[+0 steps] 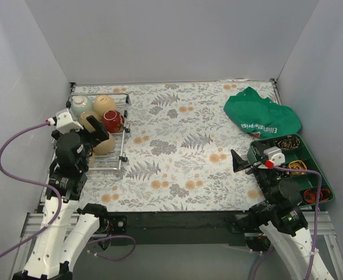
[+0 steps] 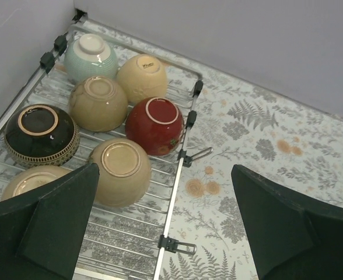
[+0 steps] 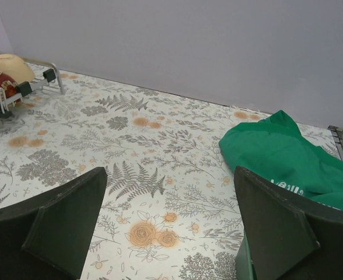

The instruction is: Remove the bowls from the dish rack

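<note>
Glazed ceramic, the small round bowls (image 2: 98, 103) sit upside down, foot rings up, on the flat silver wire dish rack (image 2: 172, 201) at the far left corner of the floral-patterned desk (image 1: 177, 146). They will likely be rigid, fairly light, slick on their domed sides and prone to chipping. A pinch across the dome's widest part, or on the raised foot ring, seems the surest hold.

The left fingers (image 2: 55, 221) stand wide apart and empty, hovering over the round beige bowl (image 2: 122, 169) by the rack's right rail. The right fingers (image 3: 66, 221) are likewise spread and empty over bare desk, well apart from the rack.

The left wrist view shows seven bowls, including a dark brown-black bowl (image 2: 41, 133) that the arm hides from the top view. The top view shows the green compartment tray (image 1: 325, 185) beside the right arm; the right wrist view catches only an edge of it.
</note>
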You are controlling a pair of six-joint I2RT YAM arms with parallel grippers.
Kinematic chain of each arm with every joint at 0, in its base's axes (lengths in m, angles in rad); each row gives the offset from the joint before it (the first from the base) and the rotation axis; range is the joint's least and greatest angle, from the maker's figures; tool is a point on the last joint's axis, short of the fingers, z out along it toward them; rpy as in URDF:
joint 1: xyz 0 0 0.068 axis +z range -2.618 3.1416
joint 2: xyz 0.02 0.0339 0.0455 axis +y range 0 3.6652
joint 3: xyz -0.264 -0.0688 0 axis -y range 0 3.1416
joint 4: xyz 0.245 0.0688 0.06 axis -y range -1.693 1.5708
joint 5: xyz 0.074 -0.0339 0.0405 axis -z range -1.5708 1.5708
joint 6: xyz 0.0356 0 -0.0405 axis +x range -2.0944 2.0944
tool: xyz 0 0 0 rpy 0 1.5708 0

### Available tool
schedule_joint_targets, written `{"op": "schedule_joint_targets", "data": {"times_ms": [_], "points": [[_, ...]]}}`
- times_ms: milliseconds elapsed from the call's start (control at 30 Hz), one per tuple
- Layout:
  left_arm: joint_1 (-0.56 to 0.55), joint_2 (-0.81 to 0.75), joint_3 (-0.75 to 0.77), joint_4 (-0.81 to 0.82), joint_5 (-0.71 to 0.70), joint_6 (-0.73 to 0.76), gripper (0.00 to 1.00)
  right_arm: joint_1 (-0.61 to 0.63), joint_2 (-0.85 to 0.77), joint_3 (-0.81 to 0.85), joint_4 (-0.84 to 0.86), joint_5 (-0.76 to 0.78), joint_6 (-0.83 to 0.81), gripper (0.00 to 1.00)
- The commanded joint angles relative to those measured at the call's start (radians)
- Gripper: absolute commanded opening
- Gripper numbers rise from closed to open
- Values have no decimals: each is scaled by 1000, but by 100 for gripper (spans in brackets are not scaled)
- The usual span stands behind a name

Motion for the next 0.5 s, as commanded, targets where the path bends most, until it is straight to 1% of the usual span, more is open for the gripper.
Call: {"op": "schedule_joint_targets", "data": {"times_ms": [0,267,467], "points": [[5,127,89,-155,-85,16,98,21,-205,8,25,21,10,98],[5,411,189,-264,-156,71,98,30,-205,5,25,38,10,99],[0,570,218,-265,-162,95,98,35,-205,3,25,39,10,99]]}}
